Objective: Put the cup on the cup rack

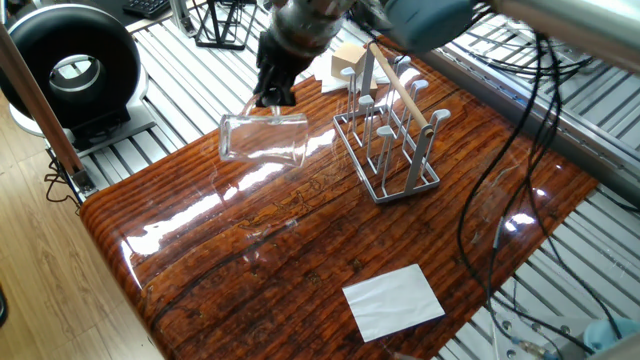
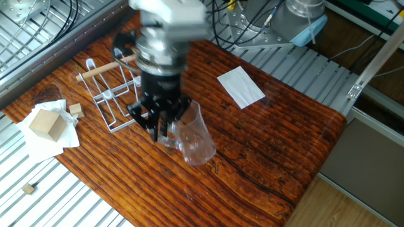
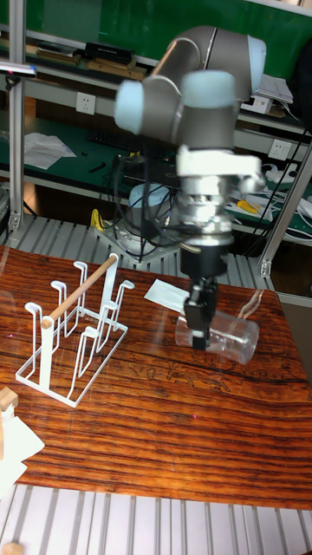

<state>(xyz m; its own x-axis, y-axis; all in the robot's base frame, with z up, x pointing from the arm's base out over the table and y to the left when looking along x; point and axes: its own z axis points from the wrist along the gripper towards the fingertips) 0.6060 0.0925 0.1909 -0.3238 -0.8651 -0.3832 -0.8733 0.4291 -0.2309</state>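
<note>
A robot gripper [image 2: 158, 129], jaws clamped on the handle of a clear glass cup [image 1: 263, 140], holds it sideways above the counter [image 1: 300, 250] beside the cup rack [image 1: 388, 135]; likely rigid, slippery, breakable.

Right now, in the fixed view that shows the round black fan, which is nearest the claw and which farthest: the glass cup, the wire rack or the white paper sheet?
From the gripper:
1. The cup, held in its fingers, lying sideways.
2. The cup rack, beside it on the table.
3. The white paper sheet, far off near the table's front edge.
</note>
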